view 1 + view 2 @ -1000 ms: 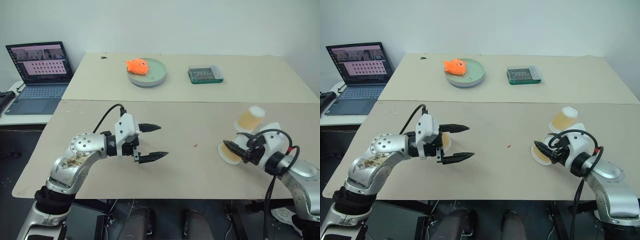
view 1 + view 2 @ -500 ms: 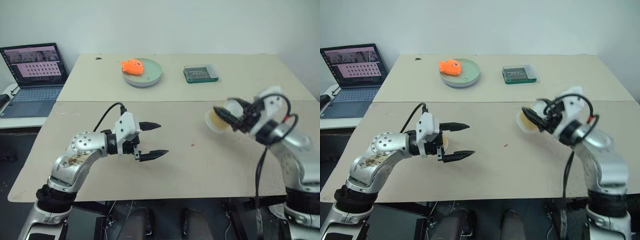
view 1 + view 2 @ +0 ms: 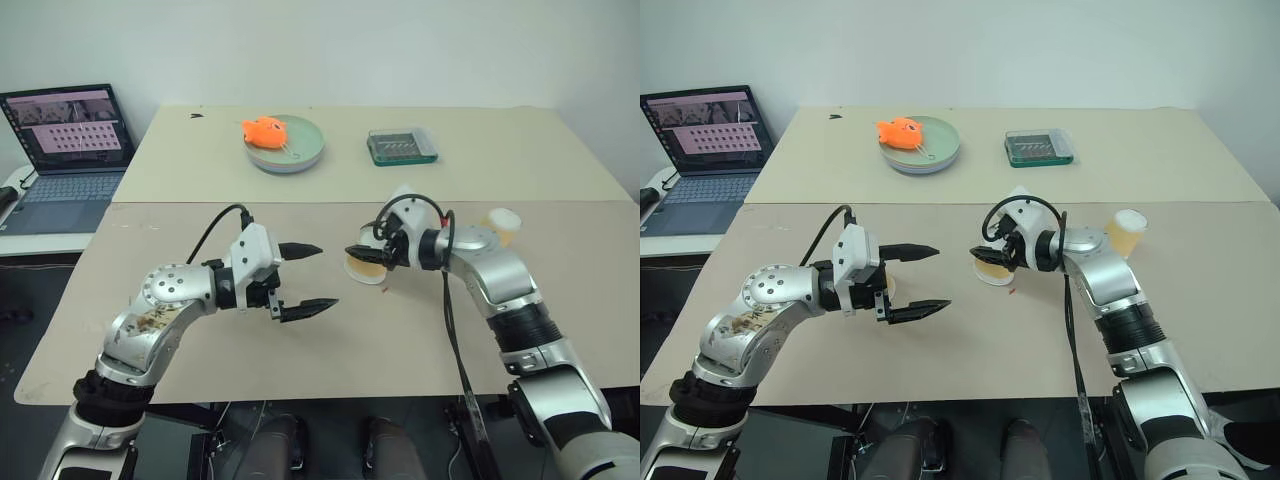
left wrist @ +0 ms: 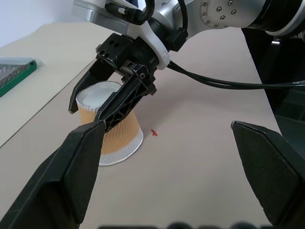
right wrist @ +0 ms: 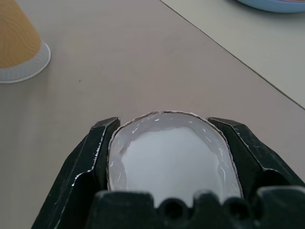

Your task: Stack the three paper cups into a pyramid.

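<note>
Beige tabletop (image 3: 420, 330), two boards butted edge to edge, carrying all items listed below except the laptop

Laptop (image 3: 68, 155) at far left on a lower side surface, lid up, screen lit

Left gripper (image 3: 303, 280) hovering over near board, left of centre, pointing toward right arm; black fingers spread wide, nothing between them

Right gripper (image 3: 366, 255) over middle of near board, fingers pinching a paper cup from both sides

Green plate (image 3: 287, 144) on far board, bearing an orange fish-shaped toy (image 3: 264, 129)

Clear green-rimmed tray (image 3: 402, 146) on far board, right of plate, well apart from it

Paper cups, tan-orange, white rim:
- held cup (image 4: 108, 125), inverted, wide rim at or just above board beside small red mark (image 4: 154, 132); contact with board not discernible
- second cup (image 3: 500, 224), near right edge of near board, beyond right forearm
- third cup (image 3: 889, 285), just behind left gripper, mostly hidden; rim-down in right wrist view (image 5: 18, 44)
</note>
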{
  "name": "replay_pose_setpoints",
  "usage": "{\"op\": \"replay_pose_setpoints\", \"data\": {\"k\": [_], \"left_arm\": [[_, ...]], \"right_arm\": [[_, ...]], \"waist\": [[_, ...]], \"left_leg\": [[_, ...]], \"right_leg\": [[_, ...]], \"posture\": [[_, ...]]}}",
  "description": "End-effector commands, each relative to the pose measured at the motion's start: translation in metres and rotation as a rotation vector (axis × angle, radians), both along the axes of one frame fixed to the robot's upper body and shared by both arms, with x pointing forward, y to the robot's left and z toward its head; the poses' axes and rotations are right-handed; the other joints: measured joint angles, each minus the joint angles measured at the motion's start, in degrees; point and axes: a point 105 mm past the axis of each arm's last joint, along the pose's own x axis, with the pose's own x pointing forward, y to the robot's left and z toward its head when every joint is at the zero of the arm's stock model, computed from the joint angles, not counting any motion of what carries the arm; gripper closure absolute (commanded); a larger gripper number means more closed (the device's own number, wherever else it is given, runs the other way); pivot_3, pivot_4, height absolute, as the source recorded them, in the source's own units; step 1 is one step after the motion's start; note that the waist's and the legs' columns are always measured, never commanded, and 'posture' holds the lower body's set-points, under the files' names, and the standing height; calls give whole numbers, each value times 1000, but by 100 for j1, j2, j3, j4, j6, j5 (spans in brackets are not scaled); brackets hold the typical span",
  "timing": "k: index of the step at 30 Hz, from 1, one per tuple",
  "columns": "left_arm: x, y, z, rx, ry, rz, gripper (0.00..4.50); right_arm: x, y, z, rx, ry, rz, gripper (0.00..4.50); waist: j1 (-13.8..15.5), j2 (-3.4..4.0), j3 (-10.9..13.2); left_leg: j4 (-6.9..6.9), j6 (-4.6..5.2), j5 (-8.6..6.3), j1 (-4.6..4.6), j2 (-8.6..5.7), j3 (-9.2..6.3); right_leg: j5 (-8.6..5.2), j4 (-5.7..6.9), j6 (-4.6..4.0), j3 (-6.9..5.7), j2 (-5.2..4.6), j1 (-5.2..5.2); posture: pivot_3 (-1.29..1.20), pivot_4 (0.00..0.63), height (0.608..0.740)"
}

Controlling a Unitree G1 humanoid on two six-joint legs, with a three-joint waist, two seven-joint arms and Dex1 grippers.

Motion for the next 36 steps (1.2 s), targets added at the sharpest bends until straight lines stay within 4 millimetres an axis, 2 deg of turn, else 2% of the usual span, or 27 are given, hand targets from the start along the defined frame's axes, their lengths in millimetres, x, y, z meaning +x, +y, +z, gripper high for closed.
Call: {"op": "replay_pose_setpoints", "data": {"k": [1,10,17,19,22,30,36], "left_arm": [[-4,3,11,0,-60,16,0],[-3,3,12,-4,-68,27,0],[-3,4,13,-3,-72,31,0],[-2,4,13,-2,-72,33,0],[-2,4,13,-1,-73,33,0],[0,3,13,0,-72,28,0],[2,3,13,4,-69,22,0]], "right_arm": [[-8,15,17,14,-36,93,1831],[-19,40,23,36,-36,170,1831],[-17,41,16,23,-31,161,1831],[-16,39,17,24,-36,156,830],[-13,36,19,17,-54,141,53],[-21,30,45,44,-98,165,53],[-39,20,77,91,-133,178,53]], "waist": [[-1,0,0],[-4,0,0],[1,0,0],[-3,0,0],[-8,0,0],[-5,1,0],[7,0,0]], "left_leg": [[0,-9,-1,0,2,0],[-1,-37,-17,0,1,0],[-1,-40,-16,0,-2,0],[-1,-41,-16,0,-2,0],[-1,-45,-13,0,-1,0],[-1,-45,-13,-1,0,0],[-1,-44,-14,-2,2,0]], "right_leg": [[2,1,-3,0,2,0],[3,2,-5,1,2,-6],[4,2,-5,0,3,-13],[4,2,-5,0,3,-13],[4,5,-6,0,6,-10],[5,2,-7,1,11,-9],[5,2,-8,2,10,-10]], "posture": [[0,150,740],[0,150,740],[0,150,740],[0,150,740],[0,150,740],[0,150,740],[0,150,740]]}}
